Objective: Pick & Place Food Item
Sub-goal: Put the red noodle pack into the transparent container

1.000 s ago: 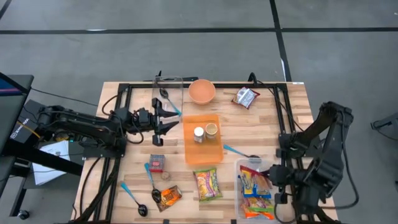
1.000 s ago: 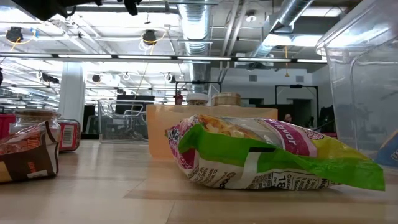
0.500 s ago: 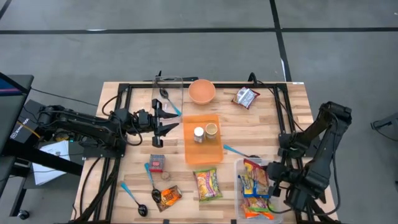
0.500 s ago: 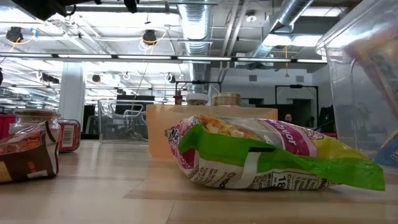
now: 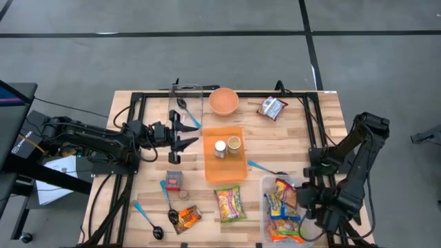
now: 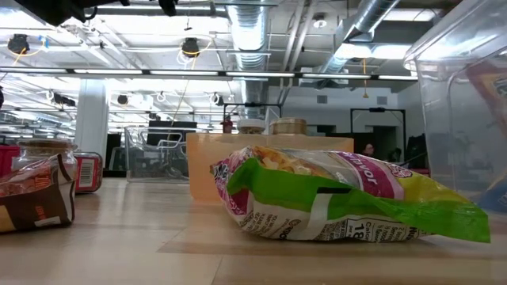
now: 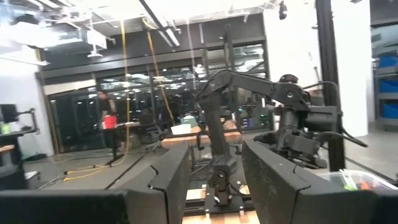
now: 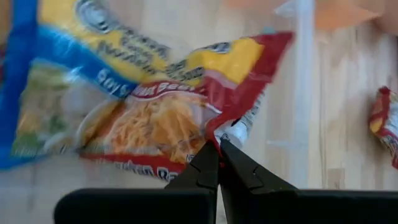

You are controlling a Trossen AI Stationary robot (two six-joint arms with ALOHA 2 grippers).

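Right gripper [image 8: 218, 144] pinched fully closed on corner of red-yellow noodle packet [image 8: 155, 118], held over clear bin [image 5: 265, 184] at table's front right corner, near edge. Blue-yellow packet [image 8: 37, 81] seen beneath it in bin. Print on both blurred, partly readable. Bare wood seen between bin and orange tray [image 5: 224, 165]. Left gripper [image 5: 185, 131] parked left of tray, fingers partly apart, nothing gripped.

Red-and-yellow noodle packet [image 8: 180, 106]; green-and-pink snack bag [image 6: 341, 198]; orange tray [image 5: 224, 155].
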